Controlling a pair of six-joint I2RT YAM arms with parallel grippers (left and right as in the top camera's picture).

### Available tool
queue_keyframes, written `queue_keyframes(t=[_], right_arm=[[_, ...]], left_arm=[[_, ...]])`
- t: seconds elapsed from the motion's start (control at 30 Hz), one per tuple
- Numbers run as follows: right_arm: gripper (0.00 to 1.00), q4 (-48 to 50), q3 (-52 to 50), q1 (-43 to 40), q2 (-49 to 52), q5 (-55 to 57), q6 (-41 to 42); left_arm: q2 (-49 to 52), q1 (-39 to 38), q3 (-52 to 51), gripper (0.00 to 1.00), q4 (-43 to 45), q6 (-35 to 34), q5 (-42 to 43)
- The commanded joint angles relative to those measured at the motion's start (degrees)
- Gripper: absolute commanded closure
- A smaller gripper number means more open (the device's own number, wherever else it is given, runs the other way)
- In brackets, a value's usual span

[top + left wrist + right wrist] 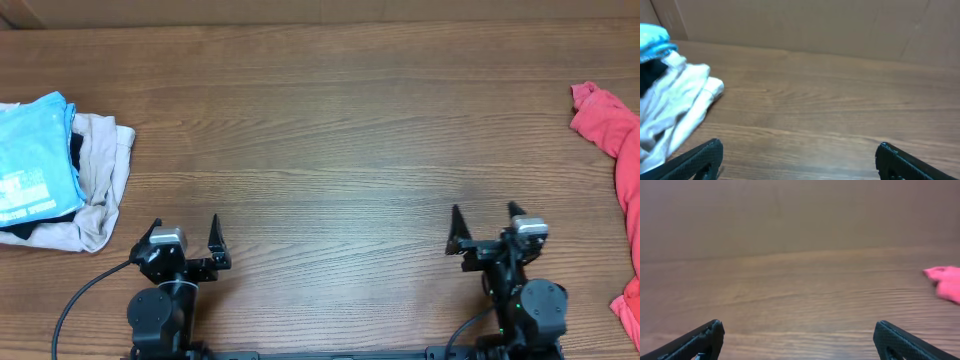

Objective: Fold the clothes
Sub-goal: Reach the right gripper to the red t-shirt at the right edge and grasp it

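A coral-red T-shirt (618, 160) lies crumpled at the table's right edge, partly cut off by the frame; its tip shows in the right wrist view (946, 282). At the far left a folded light blue printed tee (32, 160) rests on a beige garment (100, 185), which also shows in the left wrist view (675, 107). My left gripper (186, 232) stands open near the front edge, nothing between its fingers, just right of the pile. My right gripper (486, 222) is open too, empty, left of the red shirt.
The wooden table (330, 140) stretches between the two heaps of clothes. A cardboard-coloured wall (815, 22) runs along the back edge. A black cable (85, 290) trails from the left gripper.
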Motion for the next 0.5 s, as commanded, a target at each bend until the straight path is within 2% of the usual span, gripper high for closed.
queue_keyframes(t=[0.0,0.13,0.17,0.3,0.47], right_arm=[[0.00,-2.23,8.00,0.26,5.18,5.46,3.50],[0.00,-8.35,17.03,0.26,14.27,5.46,6.34],[0.00,-13.68,22.58,0.26,20.24,5.49,6.49],[0.00,-23.85,33.33,0.26,32.13,4.04,6.45],[0.00,-33.48,45.70,0.26,46.18,0.68,6.43]], left_arm=[[2.60,-0.15,7.48,0.00,-1.27,-1.01,1.01],[8.85,-0.15,14.36,0.00,-5.22,-2.14,0.63],[12.90,-0.15,17.73,0.00,-7.34,-3.17,0.61],[22.43,-0.15,25.68,0.00,-12.98,-5.09,1.42],[35.06,-0.15,37.51,0.00,-24.76,-4.52,4.61]])
